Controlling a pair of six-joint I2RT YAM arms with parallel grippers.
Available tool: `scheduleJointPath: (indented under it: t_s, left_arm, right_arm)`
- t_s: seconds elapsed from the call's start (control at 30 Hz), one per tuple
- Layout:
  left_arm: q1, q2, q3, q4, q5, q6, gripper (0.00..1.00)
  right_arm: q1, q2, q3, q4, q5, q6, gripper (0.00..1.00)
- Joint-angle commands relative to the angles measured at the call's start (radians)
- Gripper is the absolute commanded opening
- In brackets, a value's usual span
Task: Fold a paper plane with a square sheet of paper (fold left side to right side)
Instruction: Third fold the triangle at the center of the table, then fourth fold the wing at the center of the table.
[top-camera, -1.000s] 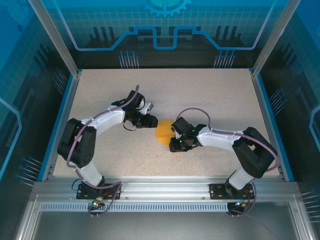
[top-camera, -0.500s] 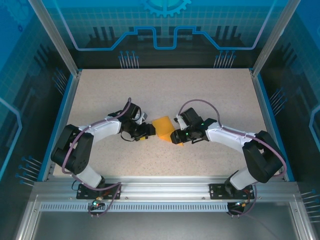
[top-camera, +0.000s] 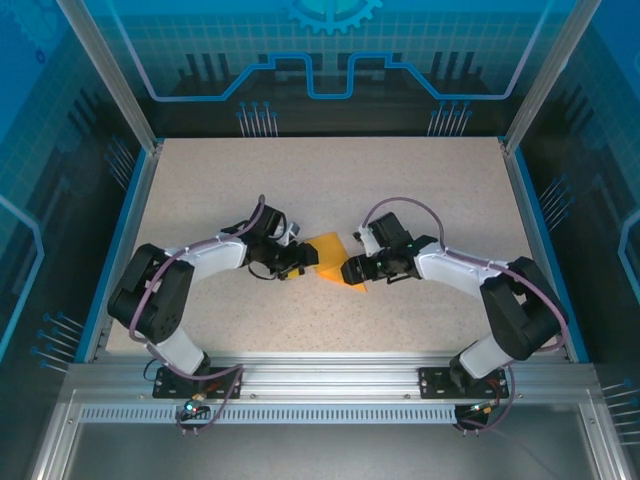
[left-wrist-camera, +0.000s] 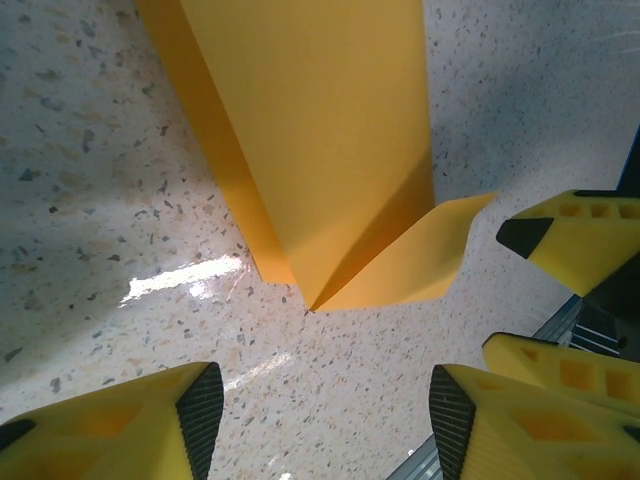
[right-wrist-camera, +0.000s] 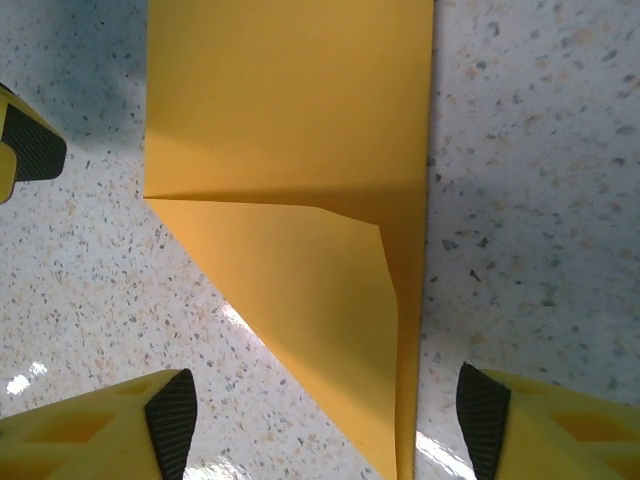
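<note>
The bright orange sheet of paper (top-camera: 330, 258) lies folded on the speckled tabletop between my two grippers. In the left wrist view the paper (left-wrist-camera: 320, 140) is a folded strip with a corner flap (left-wrist-camera: 410, 265) curling up at its near end. In the right wrist view the paper (right-wrist-camera: 290, 130) has a triangular flap (right-wrist-camera: 310, 310) folded over. My left gripper (top-camera: 303, 259) is open just left of the sheet, nothing between its fingers (left-wrist-camera: 190, 410). My right gripper (top-camera: 352, 270) is open at the sheet's right end, its fingers (right-wrist-camera: 170, 415) straddling the pointed tip.
The right gripper's yellow fingertip (left-wrist-camera: 560, 240) shows past the flap in the left wrist view. Blue rails (top-camera: 130, 230) border the table's sides and a metal frame (top-camera: 320, 380) runs along the near edge. Bare tabletop (top-camera: 330, 180) stretches behind the arms.
The sheet still lies on the table between the grippers. Both grippers have let go and now stand open at its two ends. The right arm shifted a little toward the table's far edge.
</note>
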Motion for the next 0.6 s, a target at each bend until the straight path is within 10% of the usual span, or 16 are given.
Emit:
scheduleJointPath:
  t_s: [0.0, 0.57]
  left_arm:
    - [-0.005, 0.02, 0.009, 0.028, 0.037, -0.026, 0.61]
    - [-0.026, 0.107, 0.062, 0.088, 0.08, -0.066, 0.59]
  right_arm:
    - [-0.003, 0.036, -0.014, 0.051, -0.081, 0.01, 0.75]
    - [0.095, 0.009, -0.105, 0.048, -0.092, 0.091, 0.75]
